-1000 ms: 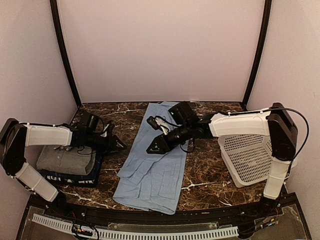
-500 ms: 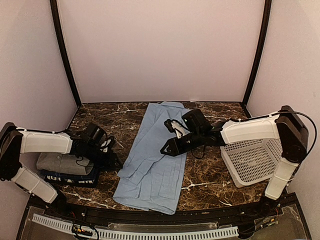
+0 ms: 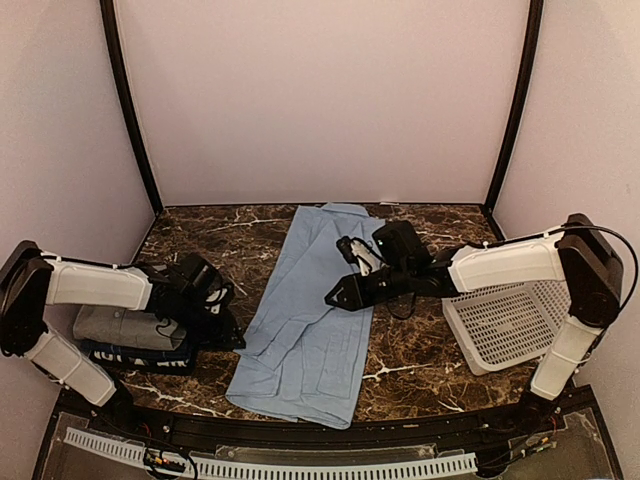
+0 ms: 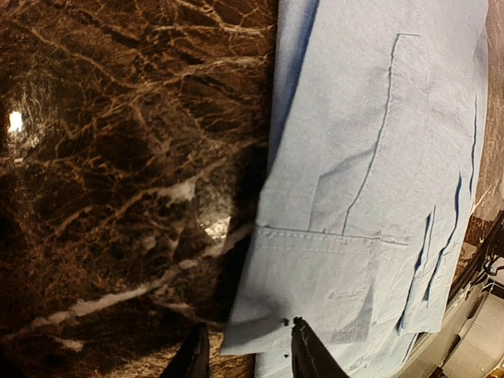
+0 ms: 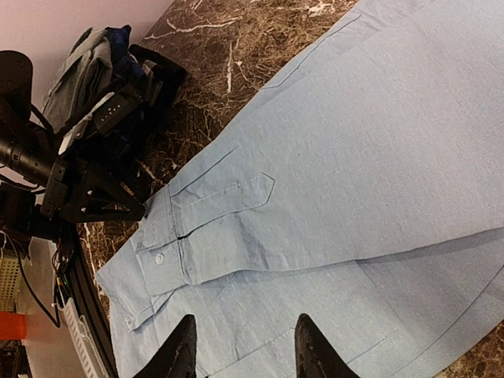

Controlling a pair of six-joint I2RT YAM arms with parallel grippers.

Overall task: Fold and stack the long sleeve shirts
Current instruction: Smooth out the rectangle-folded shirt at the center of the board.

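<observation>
1. Since one second ago, we note that both arms have shifted. The left gripper (image 3: pixel 232 335) has come down and nearer, toward the sleeve edge. The right gripper (image 3: pixel 335 297) has drawn rightward and nearer across the cloth.
2. At far left of the dark marble-patterned table (image 3: pixel 410 365), the folded grey collared shirt (image 3: pixel 120 325) rests on the folded dark navy shirt (image 3: pixel 130 357).
3. The left gripper sits low at the buttoned sleeve cuff (image 4: pixel 315 276). In its wrist view the fingers stand apart with the cuff corner between them, and nothing is pinched.
4. The light blue button-front collared shirt (image 3: pixel 310 320) lies flat lengthwise at table centre, with its sleeves laid along the body.
5. We judge the blue shirt thin, light and limp, so it is likely to sag and drag when lifted. The cuff is doubled and stitched, which makes it the firmest place to grip.
6. The right gripper hovers over the shirt's right half with its jaws parted and empty.
7. The white plastic lattice basket (image 3: pixel 510 320) stands at far right, apart from the shirt.
</observation>
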